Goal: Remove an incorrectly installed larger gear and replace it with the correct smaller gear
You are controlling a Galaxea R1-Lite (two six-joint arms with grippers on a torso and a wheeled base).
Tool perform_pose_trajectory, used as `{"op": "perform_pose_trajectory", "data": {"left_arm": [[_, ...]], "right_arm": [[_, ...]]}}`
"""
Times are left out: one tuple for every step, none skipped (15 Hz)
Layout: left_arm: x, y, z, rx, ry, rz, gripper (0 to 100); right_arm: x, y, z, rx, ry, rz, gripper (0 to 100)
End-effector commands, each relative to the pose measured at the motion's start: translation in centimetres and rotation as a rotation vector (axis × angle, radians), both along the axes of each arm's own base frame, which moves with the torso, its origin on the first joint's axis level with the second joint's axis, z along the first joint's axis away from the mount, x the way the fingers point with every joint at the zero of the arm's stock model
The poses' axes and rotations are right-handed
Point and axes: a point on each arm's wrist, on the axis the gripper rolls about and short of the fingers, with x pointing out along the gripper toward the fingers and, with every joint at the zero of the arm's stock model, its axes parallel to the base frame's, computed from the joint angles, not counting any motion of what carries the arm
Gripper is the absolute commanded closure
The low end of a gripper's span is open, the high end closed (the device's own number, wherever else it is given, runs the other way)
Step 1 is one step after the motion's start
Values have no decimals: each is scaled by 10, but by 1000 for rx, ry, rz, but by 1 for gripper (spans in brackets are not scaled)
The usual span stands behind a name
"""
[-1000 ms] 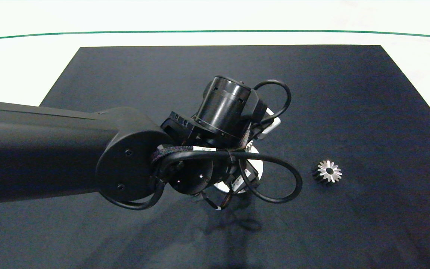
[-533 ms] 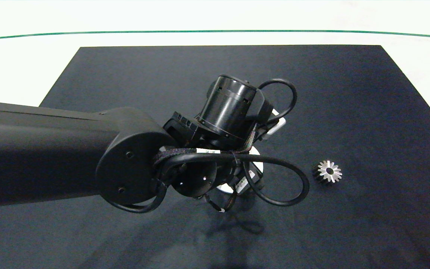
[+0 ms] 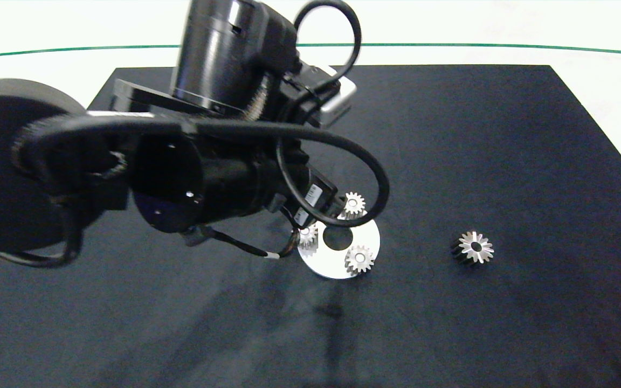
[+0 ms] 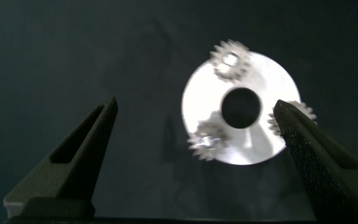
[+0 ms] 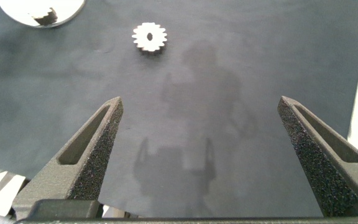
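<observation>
- On the left of the scene, the left arm [image 3: 127,161] is seen raised above the black mat [image 3: 504,134], and the left gripper [image 4: 197,143] is shown with its fingers spread wide and nothing held between them.
- Directly below that gripper, the silver disc [image 3: 367,234] with a dark centre hole is found; three small spur gears are seated around its rim, at the left [image 3: 307,235], at the far side [image 3: 353,203] and at the near side [image 3: 359,259].
- Which of the three is the smaller gear just installed cannot be told.
- To the right of the disc and well apart from it, the larger gear [image 3: 474,248] is seen lying flat on the mat, its axis upright.
- The right gripper [image 5: 197,155] is shown with fingers wide apart and empty; the larger gear [image 5: 149,37] lies ahead of it.
- The replacement is judged done or nearly so; if the larger gear is to be moved, the right arm is judged the better placed.
</observation>
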Motion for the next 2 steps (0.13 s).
{"op": "perform_pose_trajectory", "data": {"left_arm": [[-33, 61, 54, -139, -125, 61, 0], [-41, 79, 64, -168, -156, 90, 0]], "right_arm": [[-8, -3, 1, 5, -32, -68, 0], [-11, -4, 2, 8, -47, -102, 0]]}}
